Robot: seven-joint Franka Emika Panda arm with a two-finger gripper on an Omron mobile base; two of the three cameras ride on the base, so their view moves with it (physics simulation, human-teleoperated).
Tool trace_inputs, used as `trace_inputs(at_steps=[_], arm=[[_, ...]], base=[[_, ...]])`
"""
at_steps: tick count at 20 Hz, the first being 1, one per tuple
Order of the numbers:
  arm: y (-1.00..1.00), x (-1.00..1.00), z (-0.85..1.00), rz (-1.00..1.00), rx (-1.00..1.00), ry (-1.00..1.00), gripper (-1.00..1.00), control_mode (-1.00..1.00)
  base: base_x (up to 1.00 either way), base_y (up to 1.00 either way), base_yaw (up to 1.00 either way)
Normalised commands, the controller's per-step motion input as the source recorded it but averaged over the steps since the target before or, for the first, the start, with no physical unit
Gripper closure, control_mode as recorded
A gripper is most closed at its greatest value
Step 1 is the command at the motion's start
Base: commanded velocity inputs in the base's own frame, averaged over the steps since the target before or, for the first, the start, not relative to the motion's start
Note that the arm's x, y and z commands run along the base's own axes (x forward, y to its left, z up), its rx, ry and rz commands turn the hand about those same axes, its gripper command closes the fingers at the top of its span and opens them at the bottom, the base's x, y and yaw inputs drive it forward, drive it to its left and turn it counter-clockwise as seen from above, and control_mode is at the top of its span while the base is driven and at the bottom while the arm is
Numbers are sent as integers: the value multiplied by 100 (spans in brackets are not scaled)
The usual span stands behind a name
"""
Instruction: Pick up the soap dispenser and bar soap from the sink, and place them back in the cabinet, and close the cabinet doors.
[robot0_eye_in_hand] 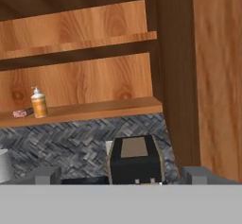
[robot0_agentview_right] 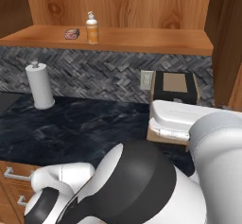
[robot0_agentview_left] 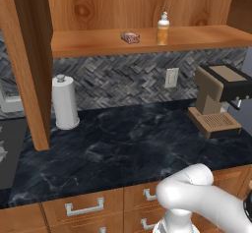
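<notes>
Pincer (robot0_eye_in_hand: 123, 179) stands wide apart, empty, facing the warm-brown wooden wall cabinet (robot0_eye_in_hand: 94, 79). Up-left of it, the orange-amber pump-top soap dispenser (robot0_eye_in_hand: 38, 103) and reddish-brown bar soap (robot0_eye_in_hand: 21, 112) sit shelved. The tall, stiff panelled wooden door (robot0_eye_in_hand: 217, 76), rightward, probably swings easily if pushed along its outer edge.

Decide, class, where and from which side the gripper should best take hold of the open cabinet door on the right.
Probably the free front edge of the door, gripped from the front: it stands open edge-on toward the open gripper, and no handle shows from here.
</notes>
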Motion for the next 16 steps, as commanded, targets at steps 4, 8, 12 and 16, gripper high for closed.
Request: trace_inputs(at_steps=[4,8,12,16], arm=[[24,20,-7,4,0,-4,-100,-100],[0,-19,-5,1,0,-6,-100,-100],[-12,-58,-1,0,0,-9,-100,-100],[-35,-83,0,0,0,-11,-100,-100]], base=[[0,0,0],[0,0,0],[0,0,0],[0,0,0]])
